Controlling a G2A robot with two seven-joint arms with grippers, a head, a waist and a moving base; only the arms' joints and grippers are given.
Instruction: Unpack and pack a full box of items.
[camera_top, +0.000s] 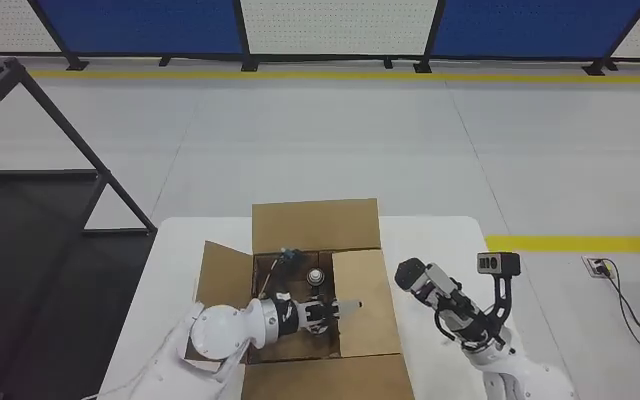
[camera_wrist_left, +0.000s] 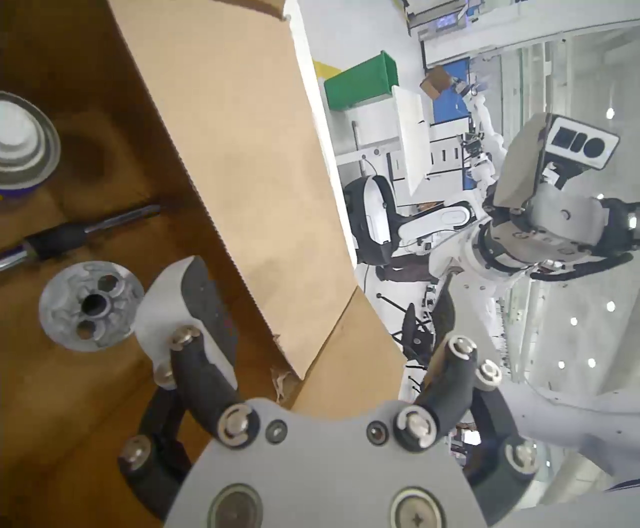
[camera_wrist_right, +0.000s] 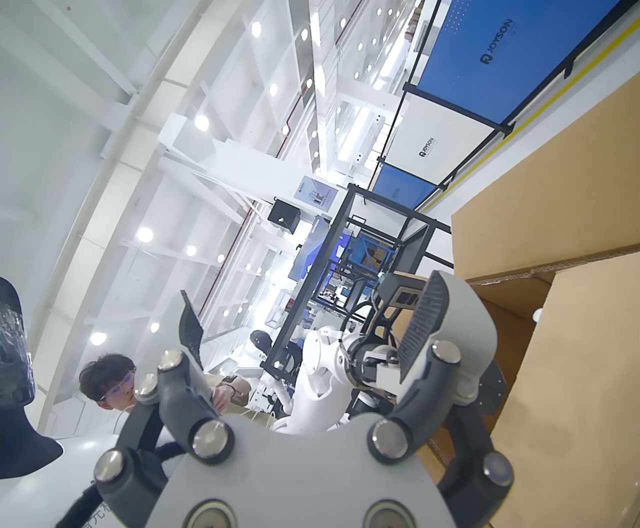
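An open cardboard box (camera_top: 315, 225) stands on the white table (camera_top: 430, 235), with its right flap (camera_top: 365, 300) folded inward. On the box floor lie a round metal disc (camera_wrist_left: 90, 306), a dark-handled screwdriver (camera_wrist_left: 75, 235) and a can (camera_wrist_left: 22, 150), which appears in the top view too (camera_top: 316, 277). My left gripper (camera_wrist_left: 320, 290) is open at the flap's edge (camera_top: 338, 307), one finger (camera_wrist_left: 195, 300) inside the box beside the disc. It holds nothing. My right gripper (camera_wrist_right: 310, 320) is open and empty, raised just right of the box (camera_top: 412, 273).
A blue-green item (camera_top: 288, 258) lies in the box's far left corner. The left flap (camera_top: 222, 272) and near flap (camera_top: 330, 380) stand open. A black metal frame (camera_top: 60, 150) stands left of the table. Bare tabletop lies right of the box.
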